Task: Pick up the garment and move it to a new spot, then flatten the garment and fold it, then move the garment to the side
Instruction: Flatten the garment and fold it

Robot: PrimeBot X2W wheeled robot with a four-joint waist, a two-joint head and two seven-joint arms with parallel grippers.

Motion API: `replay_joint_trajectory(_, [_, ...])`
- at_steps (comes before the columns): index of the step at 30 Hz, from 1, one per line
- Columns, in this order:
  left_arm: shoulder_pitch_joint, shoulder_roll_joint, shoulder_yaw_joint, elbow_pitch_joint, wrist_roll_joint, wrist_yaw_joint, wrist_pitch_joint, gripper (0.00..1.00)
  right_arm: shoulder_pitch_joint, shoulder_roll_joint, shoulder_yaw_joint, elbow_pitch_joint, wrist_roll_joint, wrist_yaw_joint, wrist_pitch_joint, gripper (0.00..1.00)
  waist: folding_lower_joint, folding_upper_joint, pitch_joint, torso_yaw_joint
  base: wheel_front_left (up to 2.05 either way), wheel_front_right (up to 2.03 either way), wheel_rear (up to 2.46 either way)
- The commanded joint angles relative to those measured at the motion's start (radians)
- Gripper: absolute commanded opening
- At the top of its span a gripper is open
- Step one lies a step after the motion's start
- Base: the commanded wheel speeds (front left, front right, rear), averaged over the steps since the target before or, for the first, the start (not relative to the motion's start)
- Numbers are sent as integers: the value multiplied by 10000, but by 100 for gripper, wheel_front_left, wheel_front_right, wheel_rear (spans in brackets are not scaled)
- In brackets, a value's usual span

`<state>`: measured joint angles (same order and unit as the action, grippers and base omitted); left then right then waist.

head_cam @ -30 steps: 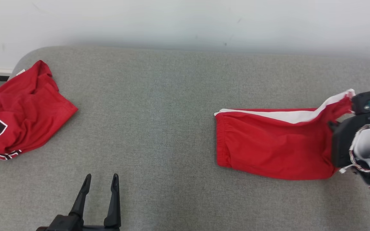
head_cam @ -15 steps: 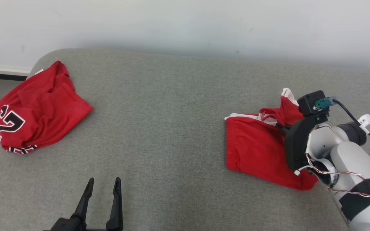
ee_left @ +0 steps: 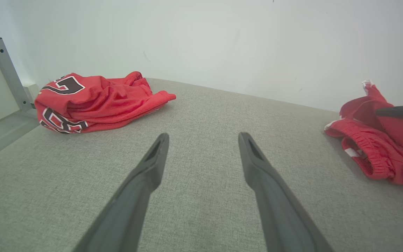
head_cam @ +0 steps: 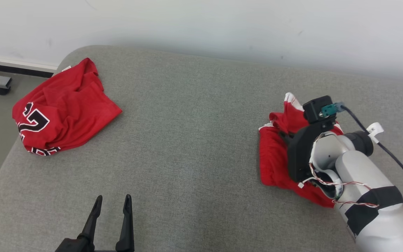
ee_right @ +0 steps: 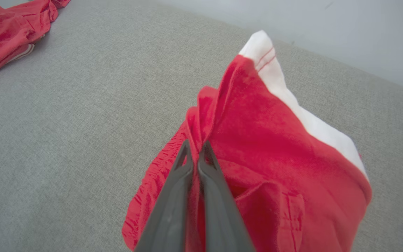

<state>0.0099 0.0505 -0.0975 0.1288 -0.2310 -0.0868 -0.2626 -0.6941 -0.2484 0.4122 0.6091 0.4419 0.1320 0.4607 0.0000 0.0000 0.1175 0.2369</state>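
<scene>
The right gripper pulls the end of the red shorts toward 9 o'clock. The shorts are now bunched up, not flat like before.

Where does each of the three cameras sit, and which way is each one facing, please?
Head view: on the head, looking forward and down at the grey cushion; shows the open left gripper and pale right forearm.
Left wrist view: on the left wrist, looking along its spread fingers across the cushion toward the white wall.
Right wrist view: on the right wrist, looking down along the right gripper, shut on the red shorts.
Shared: all three views show the shorts and the red jersey.
</scene>
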Motion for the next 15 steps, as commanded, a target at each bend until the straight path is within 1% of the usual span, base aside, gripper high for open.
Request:
replay_joint_trajectory(1, [83,-3,-1,-3,-40,40,-32,100,-55,65,85,76,47,-27,23,0,0,0,-14,30,0,0,0])
replay_joint_trajectory(8, [66,-3,9,27,-59,54,-32,100,-145,381,583,604,309,-27,-77,0,0,0,-43,59,0,0,0])
replay_joint_trajectory(9, [66,-2,27,-7,-47,57,-32,100,-150,466,683,701,427,-27,-182,100,0,0,-74,41,0,0,0])
replay_joint_trajectory(11, [82,-2,43,-28,-37,55,-32,100,-173,540,836,686,627,-27,-283,100,0,0,-109,15,0,0,0])
replay_joint_trajectory(13, [121,-2,68,-34,-18,69,-32,100,-182,626,950,434,1104,-27,-498,100,0,0,-168,-29,0,0,0])
replay_joint_trajectory(15, [165,-2,89,-52,-3,71,-32,100,-196,522,1018,136,1567,-27,-739,100,0,0,-235,-80,0,0,0])
